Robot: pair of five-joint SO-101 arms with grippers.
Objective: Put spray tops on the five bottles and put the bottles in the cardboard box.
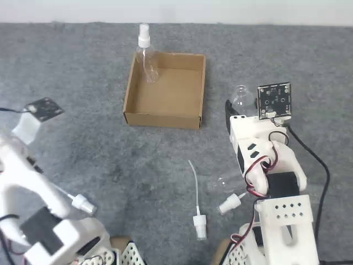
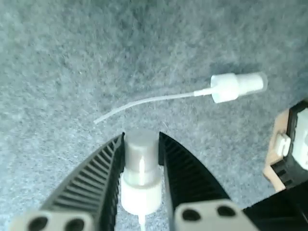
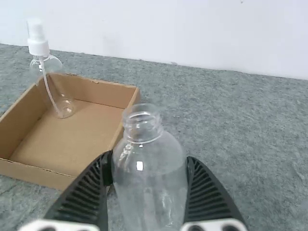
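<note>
The left gripper point(image 2: 140, 138) has its fingers point(image 2: 94, 180) closed narrowly on a white spray top point(image 2: 140, 173), which it holds low over the grey counter point(image 1: 83, 127) at the near left. The right gripper point(image 3: 148, 163) clasps a clear open-necked bottle point(image 3: 147, 159) upright between its fingers point(image 3: 79, 195). That bottle is near the right side of the cardboard box point(image 1: 164, 91) but not touching it. In the far left corner of the box stands a capped bottle point(image 1: 146, 58) with its spray top on. A loose spray top point(image 1: 199, 223) lies on the counter between the two arms, its thin tube pointing towards the box. Another spray top point(image 1: 230, 203) lies just beside the right arm. A faint clear shape next to it may be a bottle, but that cannot be told.
</note>
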